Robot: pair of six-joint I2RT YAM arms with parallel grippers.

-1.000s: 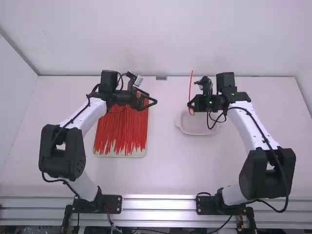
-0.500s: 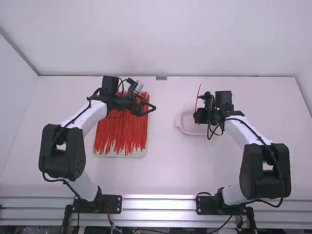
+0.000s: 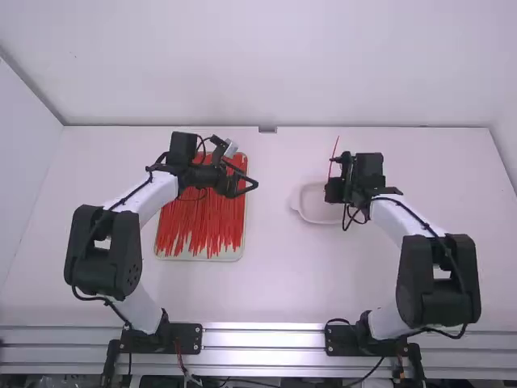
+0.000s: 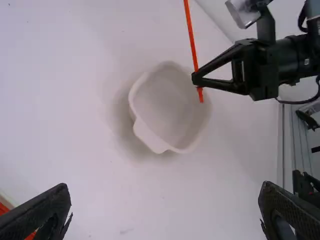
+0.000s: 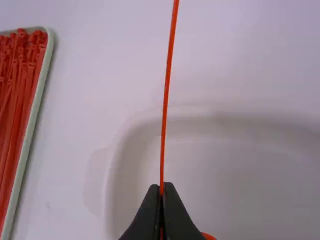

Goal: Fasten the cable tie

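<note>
Looks like we're lowering a cable tie towards the white bowl. The right gripper is pinching one red cable tie near its lower end, fingers clamped tight on it. The long strip is sticking straight out past the fingertips, with its lower end bent into a small loop behind them. It's hanging right over the white bowl, just above it and not touching as far as I can see. A short red bit of the loop is poking out behind the fingers, but I can't tell if that's the head end.

The left gripper is hovering over the tray with its fingers spread wide and nothing in them, aiming across at the tie. The two grippers are sitting well apart.

My guess for the next move: the right one has to lower the tie into the bowl.

Otherwise there's just the pile of spare ties lying in that tray on the white table. Nothing is blocking the path between the arms. The bowl below is the only thing to bump.
</note>
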